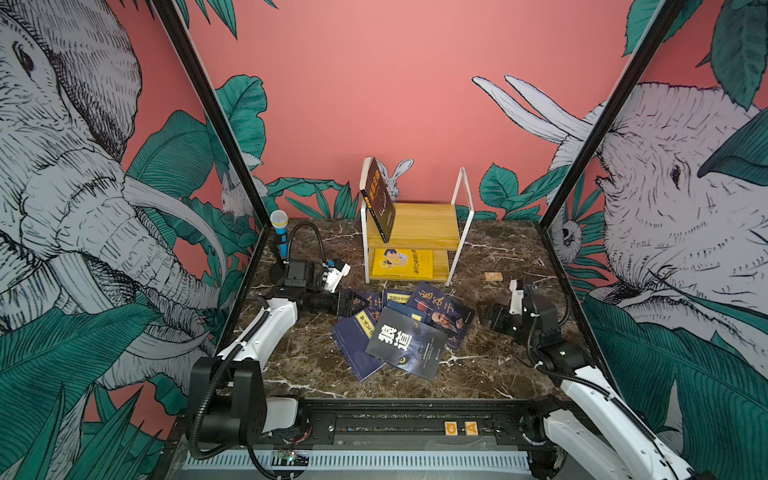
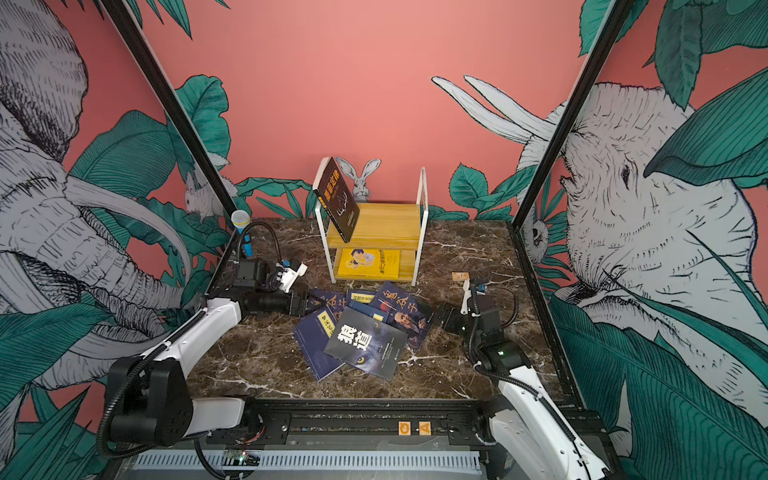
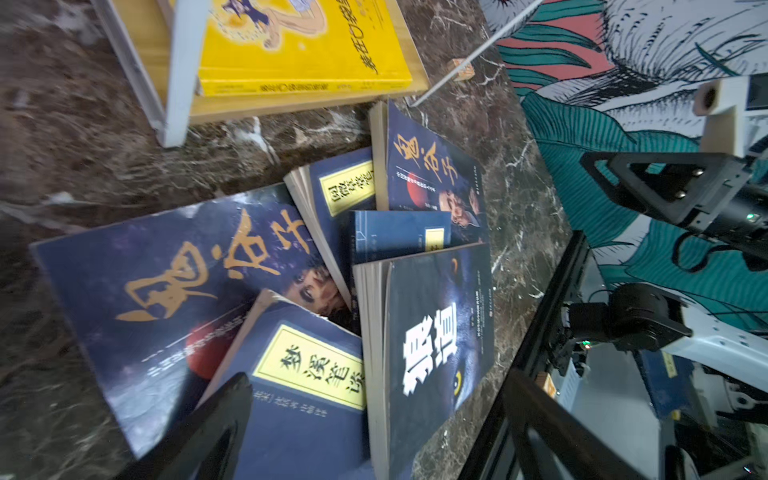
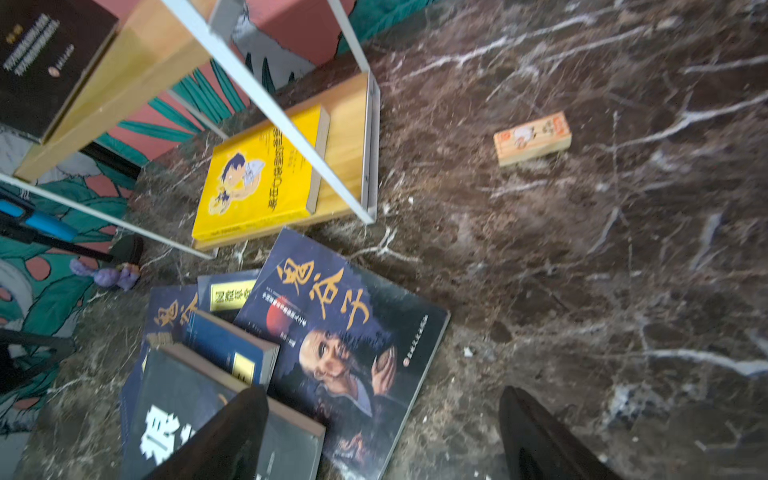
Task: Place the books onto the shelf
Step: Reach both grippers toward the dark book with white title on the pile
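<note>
Marble worktop (image 1: pixel 503 374). Shelf (image 1: pixel 419 224) at back centre: black orange-lettered book (image 1: pixel 380 199) leans on the upper board, yellow book (image 1: pixel 402 264) lies flat on the lower. Books (image 1: pixel 440 309) unshelved, in an overlapping heap on the worktop just before the shelf, black white-lettered book (image 1: pixel 405 343) on top. Left tool (image 1: pixel 355 303) wide, empty, over the heap's left edge. Right tool (image 1: pixel 482 315) wide, empty, just right of the heap. Small wooden block (image 1: pixel 493 276) near the shelf's right.

The left wrist camera rides close behind the left hand (image 3: pixel 378 392), the right wrist camera behind the right hand (image 4: pixel 382 399), both low, sharing the books (image 3: pixel 187 270) ahead of the hands. Both top views look steeply down from high behind them over the whole desk (image 1: pixel 490 374).
</note>
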Robot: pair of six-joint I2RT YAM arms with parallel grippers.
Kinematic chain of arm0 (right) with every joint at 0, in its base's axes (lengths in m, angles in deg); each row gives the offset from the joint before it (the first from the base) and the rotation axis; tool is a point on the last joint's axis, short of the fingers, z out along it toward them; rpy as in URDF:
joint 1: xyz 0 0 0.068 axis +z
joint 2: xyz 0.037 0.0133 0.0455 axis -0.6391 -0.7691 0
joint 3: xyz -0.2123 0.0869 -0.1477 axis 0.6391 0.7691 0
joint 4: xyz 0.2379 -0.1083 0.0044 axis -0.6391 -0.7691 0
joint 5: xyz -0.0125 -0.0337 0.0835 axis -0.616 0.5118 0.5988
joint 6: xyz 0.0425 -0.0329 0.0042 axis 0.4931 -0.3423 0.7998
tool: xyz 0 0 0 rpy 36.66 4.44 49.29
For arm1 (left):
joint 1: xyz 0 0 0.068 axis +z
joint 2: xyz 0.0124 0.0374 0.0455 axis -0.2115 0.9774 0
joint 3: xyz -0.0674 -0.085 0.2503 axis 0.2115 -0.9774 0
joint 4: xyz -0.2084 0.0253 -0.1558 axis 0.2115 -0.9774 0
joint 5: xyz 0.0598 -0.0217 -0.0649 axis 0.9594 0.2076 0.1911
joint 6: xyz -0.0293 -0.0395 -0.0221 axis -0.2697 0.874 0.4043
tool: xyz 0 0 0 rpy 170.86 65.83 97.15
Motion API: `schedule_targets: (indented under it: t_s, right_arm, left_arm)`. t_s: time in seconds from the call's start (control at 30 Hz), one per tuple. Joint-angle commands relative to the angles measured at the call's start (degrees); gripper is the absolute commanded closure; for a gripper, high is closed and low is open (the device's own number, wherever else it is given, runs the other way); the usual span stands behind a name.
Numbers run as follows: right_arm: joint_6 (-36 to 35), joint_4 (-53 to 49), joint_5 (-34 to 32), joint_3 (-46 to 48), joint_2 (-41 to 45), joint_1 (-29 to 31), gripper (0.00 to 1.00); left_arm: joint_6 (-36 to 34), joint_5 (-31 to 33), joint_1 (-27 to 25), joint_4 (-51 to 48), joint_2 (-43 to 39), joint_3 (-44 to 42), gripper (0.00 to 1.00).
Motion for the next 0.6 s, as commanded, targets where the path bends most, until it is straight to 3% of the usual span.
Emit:
schedule_targets:
  t_s: [0.0,0.3,0.57]
  right_arm:
    - [4.11,-3.38,1.82,1.45,1.20,2.82,0.16]
    - [10.20,-0.03,3.94,6.74,-0.19,12.19,0.32]
    - [15.43,8.12,0.27,10.33,-5.35,23.14,0.41]
  left_arm:
    - [-5.22,-1.29,-2.05,-2.74,1.39,0.88,0.04]
    - [-1.85,-4.47,-3.56,-3.15,5.97,0.83,0.12]
    - [-0.98,-4.52,-4.85,-2.39,6.97,-0.41,0.17]
